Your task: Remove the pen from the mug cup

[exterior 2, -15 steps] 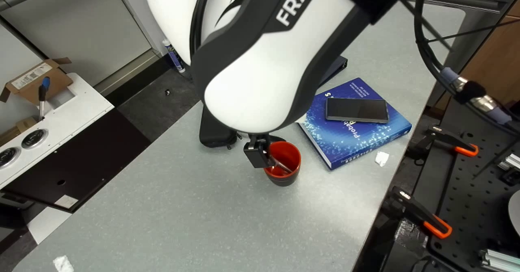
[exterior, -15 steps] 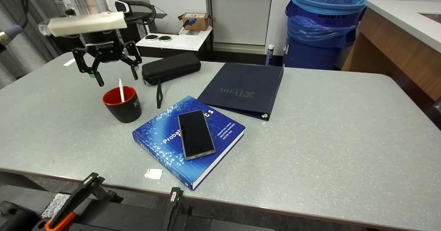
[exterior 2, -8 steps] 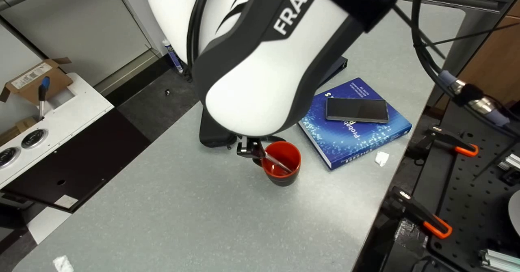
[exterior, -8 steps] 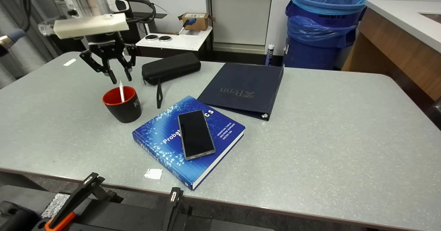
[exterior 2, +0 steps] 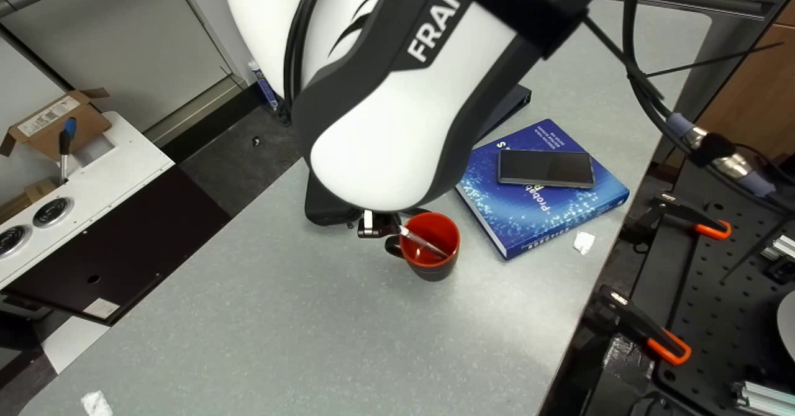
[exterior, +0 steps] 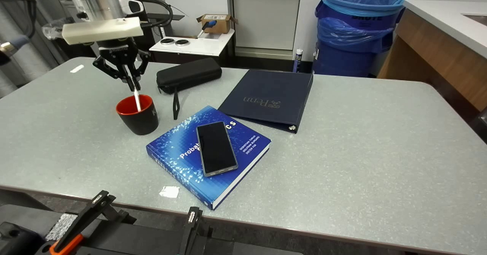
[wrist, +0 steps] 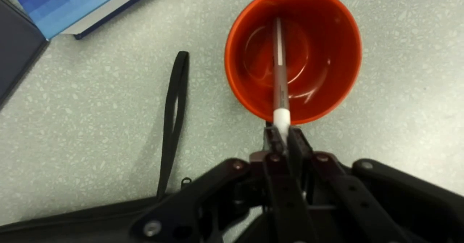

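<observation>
The mug cup (exterior: 140, 123), black outside and red within, stands upright on the table in both exterior views; its handle shows beside the gripper in an exterior view (exterior 2: 393, 247). A thin whitish pen (wrist: 281, 87) leans inside it, lower end on the mug's red bottom, upper end over the rim. My gripper (wrist: 283, 131) is just beyond that rim, shut on the pen's white upper end. In an exterior view the gripper (exterior: 134, 88) sits right above the mug, fingers pointing down. The pen's top is hidden between the fingers.
Close by lies a black oblong case (exterior: 190, 74) with a wrist strap (wrist: 175, 116). A blue book (exterior: 182, 148) bearing a phone (exterior: 217, 148) is beside the mug, with a dark binder (exterior: 270, 95) behind. Clamps (exterior: 190, 228) stand along the table's edge.
The fingers have come together from wide apart and taken hold of the pen's upper end. The gripper has moved slightly down towards the mug. Mug and pen have shifted a little.
</observation>
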You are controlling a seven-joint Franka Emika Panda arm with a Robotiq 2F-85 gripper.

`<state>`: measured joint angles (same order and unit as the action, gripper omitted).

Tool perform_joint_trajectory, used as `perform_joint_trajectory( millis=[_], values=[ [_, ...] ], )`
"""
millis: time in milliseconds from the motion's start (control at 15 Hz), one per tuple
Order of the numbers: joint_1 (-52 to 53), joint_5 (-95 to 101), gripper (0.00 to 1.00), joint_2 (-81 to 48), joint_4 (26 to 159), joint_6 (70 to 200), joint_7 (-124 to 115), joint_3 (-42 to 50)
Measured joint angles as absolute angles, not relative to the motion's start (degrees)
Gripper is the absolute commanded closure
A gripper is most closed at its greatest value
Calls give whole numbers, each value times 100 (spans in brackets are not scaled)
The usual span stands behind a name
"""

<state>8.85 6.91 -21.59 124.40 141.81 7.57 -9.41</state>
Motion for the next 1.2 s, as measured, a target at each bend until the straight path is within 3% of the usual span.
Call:
perform_joint_trajectory(
  millis=[267, 800, 1200],
  values=[
    [868, 624, 98, -1940, 12495, 14040, 803, -961],
    [781, 12, 98, -245, 12808, 13478, 1229, -963],
    [924, -437, 98, -1215, 12128, 13341, 1628, -1121]
  ],
)
